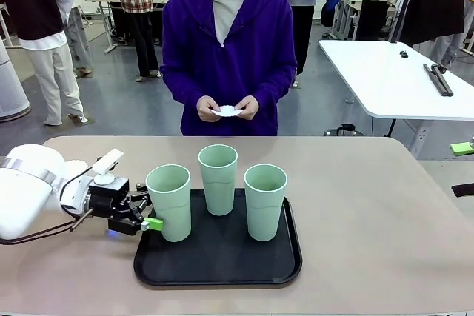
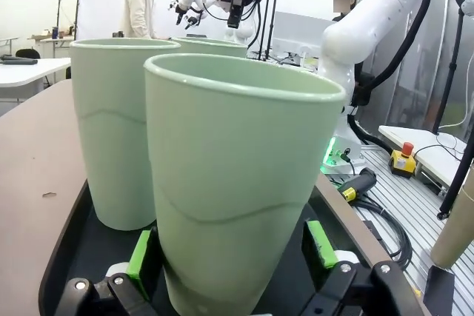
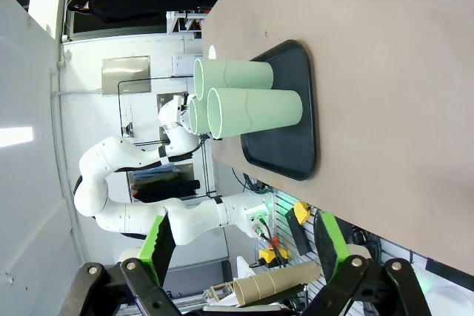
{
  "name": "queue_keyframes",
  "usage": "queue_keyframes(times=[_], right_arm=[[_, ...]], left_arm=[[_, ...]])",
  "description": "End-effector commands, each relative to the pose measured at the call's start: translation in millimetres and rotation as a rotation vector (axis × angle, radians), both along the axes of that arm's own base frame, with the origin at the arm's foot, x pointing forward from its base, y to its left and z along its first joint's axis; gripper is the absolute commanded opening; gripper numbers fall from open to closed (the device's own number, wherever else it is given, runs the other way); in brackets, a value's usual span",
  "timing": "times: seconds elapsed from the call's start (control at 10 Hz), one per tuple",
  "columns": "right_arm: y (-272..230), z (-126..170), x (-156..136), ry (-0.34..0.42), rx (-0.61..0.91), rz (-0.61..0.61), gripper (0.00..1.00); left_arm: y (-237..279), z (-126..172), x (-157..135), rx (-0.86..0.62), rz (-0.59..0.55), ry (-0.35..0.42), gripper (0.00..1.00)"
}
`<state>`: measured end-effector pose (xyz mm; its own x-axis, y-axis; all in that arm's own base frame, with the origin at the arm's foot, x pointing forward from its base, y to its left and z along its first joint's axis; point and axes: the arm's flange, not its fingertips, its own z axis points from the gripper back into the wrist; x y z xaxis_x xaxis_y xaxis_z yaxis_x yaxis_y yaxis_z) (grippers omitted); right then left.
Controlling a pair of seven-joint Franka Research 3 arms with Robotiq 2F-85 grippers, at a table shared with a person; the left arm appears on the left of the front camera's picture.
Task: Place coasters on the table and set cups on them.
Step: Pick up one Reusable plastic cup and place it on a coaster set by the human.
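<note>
Left tool [image 1: 148, 212] straddles the left cup [image 1: 169, 201] low down, jaws apart, not clamped. Probably light, smooth plastic: a gentle squeeze nearer mid-height should hold without slipping.

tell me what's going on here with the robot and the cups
Three cups stand on a black tray on the table. The left gripper is open, its fingers either side of the left cup, not yet closed on it. The right gripper hangs open away from the tray. The person across the table holds white coasters in both hands.
</note>
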<state>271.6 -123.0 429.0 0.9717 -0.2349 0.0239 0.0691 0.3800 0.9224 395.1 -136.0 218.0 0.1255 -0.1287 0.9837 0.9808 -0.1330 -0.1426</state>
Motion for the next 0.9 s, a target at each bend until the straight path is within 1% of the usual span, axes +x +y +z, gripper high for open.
queue_keyframes(times=[0.0, 0.2, 0.6, 0.7, 0.8], right_arm=[[0.2, 1.4, 1.6, -0.004, 0.017, -0.004, 1.00], [0.2, 1.4, 1.6, -0.004, 0.017, -0.004, 1.00], [0.2, 1.4, 1.6, -0.004, 0.017, -0.004, 1.00], [0.2, 1.4, 1.6, -0.004, 0.017, -0.004, 1.00], [0.2, 1.4, 1.6, -0.004, 0.017, -0.004, 1.00]], left_arm=[[-14.2, -3.5, 2.9, 0.009, 0.008, -0.007, 1.00], [-25.1, -4.5, 1.6, 0.005, -0.001, -0.027, 1.00], [-42.0, -4.9, -1.4, -0.021, -0.022, -0.029, 1.00], [-43.7, -5.4, -2.3, -0.027, -0.035, -0.035, 0.75], [-43.7, -5.1, -2.3, -0.030, -0.035, -0.026, 0.40]])
